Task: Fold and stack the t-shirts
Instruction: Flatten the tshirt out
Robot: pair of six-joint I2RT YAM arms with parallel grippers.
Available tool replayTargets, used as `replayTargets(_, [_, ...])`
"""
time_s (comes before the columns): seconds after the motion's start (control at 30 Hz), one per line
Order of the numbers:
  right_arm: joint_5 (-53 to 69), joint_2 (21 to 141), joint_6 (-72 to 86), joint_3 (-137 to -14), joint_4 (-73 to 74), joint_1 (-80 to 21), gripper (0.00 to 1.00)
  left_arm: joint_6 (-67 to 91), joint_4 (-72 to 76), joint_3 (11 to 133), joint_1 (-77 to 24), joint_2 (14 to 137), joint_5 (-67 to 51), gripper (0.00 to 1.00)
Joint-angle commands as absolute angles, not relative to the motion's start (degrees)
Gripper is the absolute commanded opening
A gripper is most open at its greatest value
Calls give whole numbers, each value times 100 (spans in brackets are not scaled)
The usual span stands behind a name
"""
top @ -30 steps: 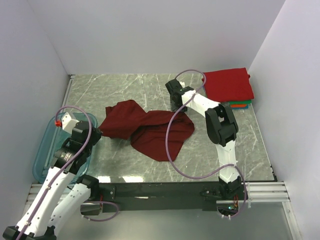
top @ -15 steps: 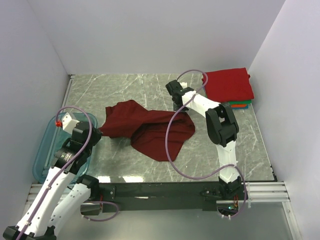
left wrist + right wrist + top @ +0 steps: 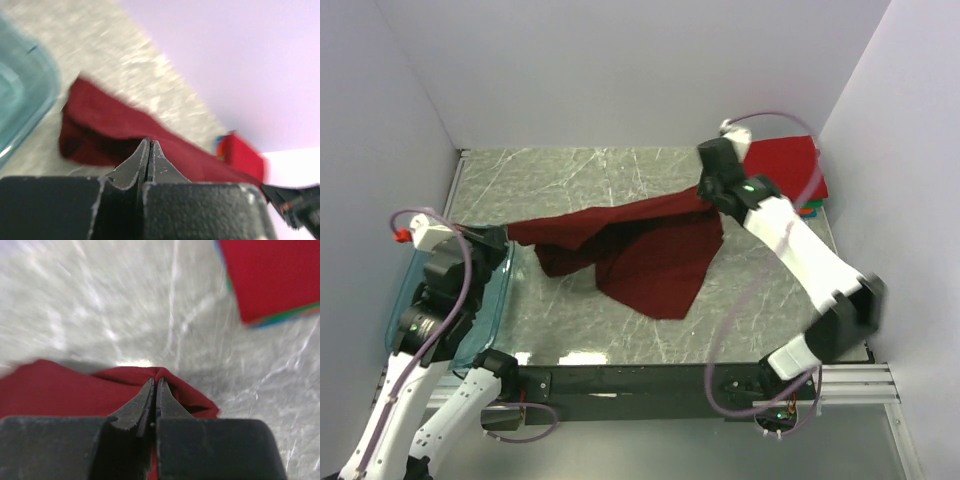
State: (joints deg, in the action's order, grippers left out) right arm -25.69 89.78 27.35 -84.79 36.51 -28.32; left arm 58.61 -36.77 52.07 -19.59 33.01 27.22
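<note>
- The left gripper (image 3: 503, 234) has its fingers pressed together on one end of the maroon t-shirt (image 3: 655, 260). In its wrist view the tips meet right at the cloth, so it seems to be pinching a corner.
- The right gripper (image 3: 708, 195) is likewise closed, and a small fold of the same shirt is caught between its tips.
- The shirt is stretched between the two grippers. Its taut upper edge is the long axis, running from the left gripper rightward and slightly away to the right gripper.
- Below that edge, the body of the shirt sags toward the robot's side. It narrows to a point that looks to be resting on the table (image 3: 570, 180).
- The taut edge seems to be lifted clear of the table, judging by the shadow beneath it.
- The folded stack (image 3: 790, 160), with a bright red shirt on top, lies just outward of the right gripper, in the far right corner. The right arm is much nearer to it, and the left is well apart from it.
- A translucent teal bin (image 3: 492, 295) sits directly under and behind the left gripper, so there is little room to pull further outward on that side.
- Bare table lies beyond the taut edge and also on the near side of the sagging cloth. That is likely enough room to lay the shirt flat.
- The side wall (image 3: 880, 120) stands close beside the stack and limits the right arm's outward travel.
</note>
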Motion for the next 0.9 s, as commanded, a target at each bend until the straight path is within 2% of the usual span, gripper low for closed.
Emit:
replayTargets(0.0, [-2962, 7791, 2672, -8481, 3708, -2900, 0, 5511, -2989, 5852, -1960, 3156, 2619, 1])
replayTargets(0.23, [-2436, 6084, 2593, -8727, 4165, -2988, 0, 5019, -2461, 7030, -1960, 3024, 2120, 1])
replayTargets(0.5, [-1031, 4703, 2356, -9640, 4263, -3015, 0, 4588, -2241, 8665, -1960, 3348, 1170, 1])
replayTargets(0.67, [-677, 4755, 2180, -10378, 4604, -3015, 0, 4492, -2215, 9376, -1960, 3673, 923, 1])
replayTargets(0.87, [-1133, 5185, 1907, -10362, 4369, -3015, 0, 4315, -1995, 9255, -1960, 4183, 1325, 1])
